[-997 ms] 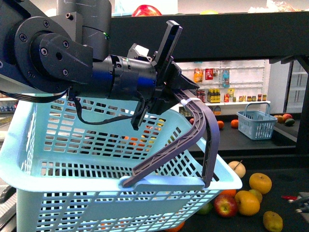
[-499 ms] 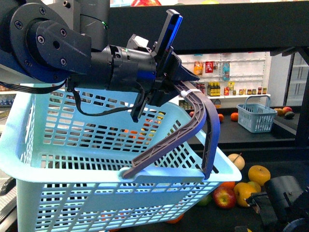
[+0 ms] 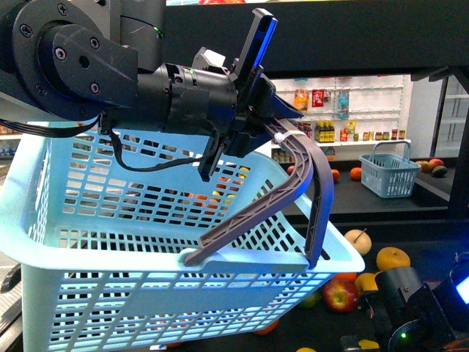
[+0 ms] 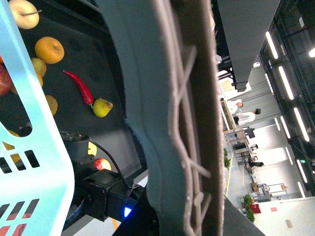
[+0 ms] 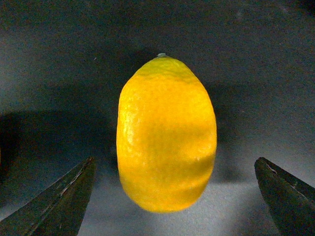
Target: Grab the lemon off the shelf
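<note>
**Entry 1: lemon [image 5: 166, 135].**
- Location: we log it lying on the dark worktop [image 5: 49, 54] of the shelf [image 3: 366, 44]. It sits squarely between the spread tips of the right gripper [image 5: 173, 160].
- Status: not yet picked. The jaws are released, one tip on either side, and neither touches the peel.
- Progress: we judge the approach finished. Closing and lifting are left to do.
- Form: an oval body with a small stem nub at one end. The peel is bright yellow, finely pitted and firm-looking. We expect so rounded a shape to roll or slip if pinched off-centre.
- Surroundings: the worktop is matte, smooth and dark grey. The jaw tips are black tapered wedges.

**Entry 2: basket [image 3: 146, 242].**
- Material: pale blue plastic with slotted lattice walls and a thick smooth rim.
- Handle [image 3: 311, 191]: grey-mauve and arched, with truss-like ribs along its inner face.
- Holder: the left gripper [image 3: 256, 128] is clenched on the crown of the handle, holding the basket up at a tilt in front of the shelf.

**Entry 3: sundries on the same tier.**
- A red apple [image 3: 338, 295], glossy.
- An orange [image 3: 393, 258], dimpled.
- A red chilli [image 4: 78, 87], slender and curved.
</note>
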